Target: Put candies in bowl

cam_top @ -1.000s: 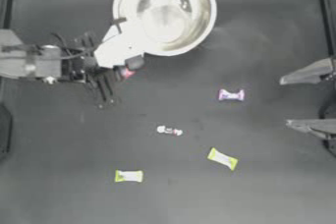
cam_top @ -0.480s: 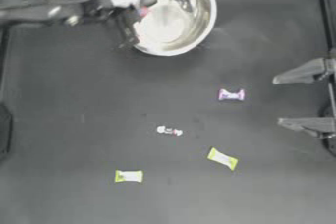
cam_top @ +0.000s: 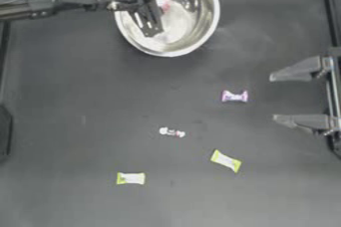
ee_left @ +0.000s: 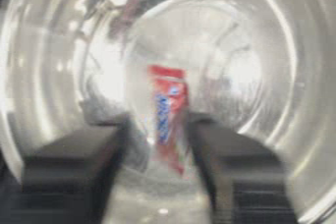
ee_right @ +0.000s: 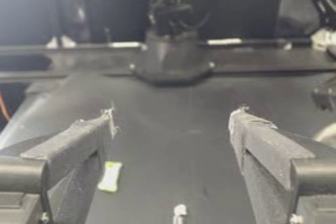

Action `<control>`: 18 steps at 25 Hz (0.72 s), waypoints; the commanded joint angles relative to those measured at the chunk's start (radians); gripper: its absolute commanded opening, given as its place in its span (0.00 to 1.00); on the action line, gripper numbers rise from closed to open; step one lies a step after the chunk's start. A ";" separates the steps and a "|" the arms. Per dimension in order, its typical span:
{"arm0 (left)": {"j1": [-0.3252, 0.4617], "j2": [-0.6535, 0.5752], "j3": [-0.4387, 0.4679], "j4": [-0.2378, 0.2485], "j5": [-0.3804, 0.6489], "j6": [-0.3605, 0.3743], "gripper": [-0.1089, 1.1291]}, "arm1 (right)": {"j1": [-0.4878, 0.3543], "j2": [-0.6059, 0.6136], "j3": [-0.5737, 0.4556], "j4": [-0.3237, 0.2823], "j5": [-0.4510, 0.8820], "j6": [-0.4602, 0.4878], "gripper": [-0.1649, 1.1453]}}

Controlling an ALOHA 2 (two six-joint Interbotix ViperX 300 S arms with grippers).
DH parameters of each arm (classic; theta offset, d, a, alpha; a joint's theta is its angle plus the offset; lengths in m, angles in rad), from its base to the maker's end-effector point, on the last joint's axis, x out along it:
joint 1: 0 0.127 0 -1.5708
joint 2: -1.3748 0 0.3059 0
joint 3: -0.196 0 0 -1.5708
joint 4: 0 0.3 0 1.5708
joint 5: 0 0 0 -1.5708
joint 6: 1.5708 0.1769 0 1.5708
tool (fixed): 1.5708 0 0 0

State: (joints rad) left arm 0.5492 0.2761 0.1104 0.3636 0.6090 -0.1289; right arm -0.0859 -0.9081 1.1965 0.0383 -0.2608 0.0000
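Over the bowl (cam_top: 193,37) at twelve o'clock on the table (cam_top: 80,121), the left gripper (cam_top: 149,21) hangs with jaws parted narrowly; the red-white candy (ee_left: 168,115) sits between them, long axis running along the jaws, though whether they still pinch it cannot be told. At three o'clock the right gripper (cam_top: 293,96) waits, spread wide. Near it lies the purple candy (cam_top: 234,96), long axis three-to-nine. The whitish candy (cam_top: 172,132) lies mid-table; the yellow-green candies sit at five o'clock (cam_top: 226,161), slanting ten-to-four, and at seven o'clock (cam_top: 130,178), lying three-to-nine.
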 commanded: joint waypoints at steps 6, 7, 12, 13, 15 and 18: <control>0.005 -0.043 -0.052 0.000 0.000 0.000 0.91 | -0.018 0.011 -0.025 0.020 0.025 -0.002 0.89; 0.005 -0.049 -0.051 -0.002 0.002 0.000 0.91 | -0.021 0.011 -0.025 0.023 0.026 -0.003 0.89; -0.008 -0.101 -0.043 -0.002 -0.005 0.002 0.92 | -0.054 0.011 -0.037 0.044 0.083 -0.005 0.89; -0.012 -0.115 -0.041 0.000 -0.005 0.002 0.92 | -0.060 0.011 -0.043 0.046 0.098 -0.005 0.89; -0.018 -0.147 -0.035 -0.002 -0.009 0.002 0.92 | -0.075 0.011 -0.054 0.048 0.129 -0.003 0.89; -0.031 -0.204 -0.012 -0.002 -0.020 -0.002 0.92 | -0.107 0.011 -0.078 0.048 0.195 -0.005 0.89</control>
State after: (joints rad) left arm 0.5277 0.1810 0.0997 0.3620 0.5983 -0.1289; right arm -0.1764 -0.9081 1.1551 0.0813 -0.0951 -0.0031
